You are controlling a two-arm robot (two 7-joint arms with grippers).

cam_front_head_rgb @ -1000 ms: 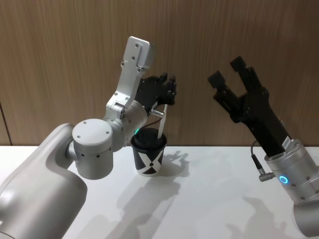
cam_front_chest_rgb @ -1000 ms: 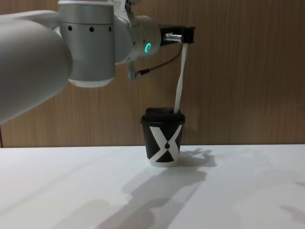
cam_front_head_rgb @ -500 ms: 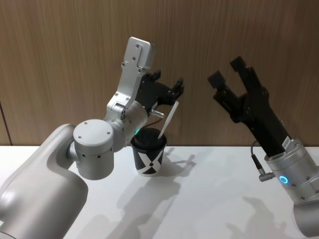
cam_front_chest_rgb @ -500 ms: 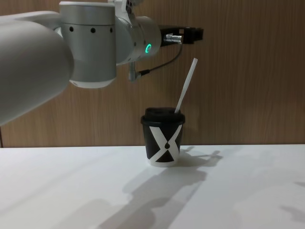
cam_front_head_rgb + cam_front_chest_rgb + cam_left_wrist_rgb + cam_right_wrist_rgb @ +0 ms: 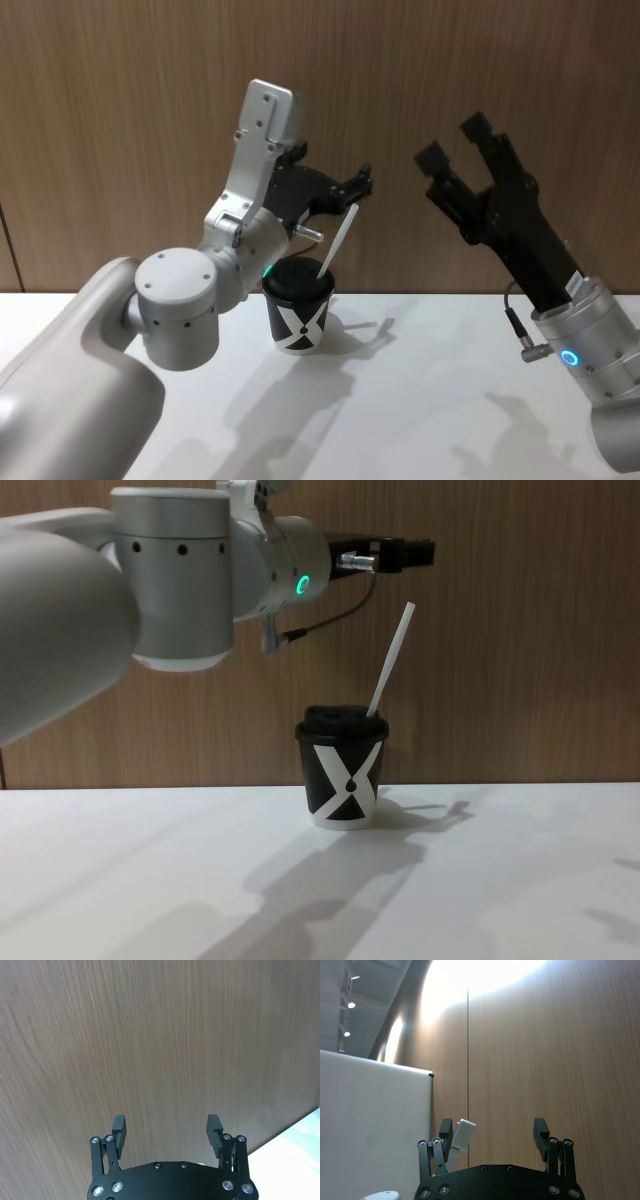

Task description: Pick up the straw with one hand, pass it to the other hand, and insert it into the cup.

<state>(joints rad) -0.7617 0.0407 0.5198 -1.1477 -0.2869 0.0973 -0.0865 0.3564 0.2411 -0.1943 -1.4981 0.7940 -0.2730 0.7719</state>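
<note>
Jaws of left gripper [image 5: 352, 187] open, straw released, right gripper [image 5: 458, 143] open, unmoved

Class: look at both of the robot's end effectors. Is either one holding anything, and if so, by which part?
Nothing is held. The left end effector is open above the straw, which leans in the cup. The right end effector is open too.

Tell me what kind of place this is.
Probably an indoor robot test or demo bench: a plain white table against a wood-panelled wall, bearing one lidded black cup with a straw.
</note>
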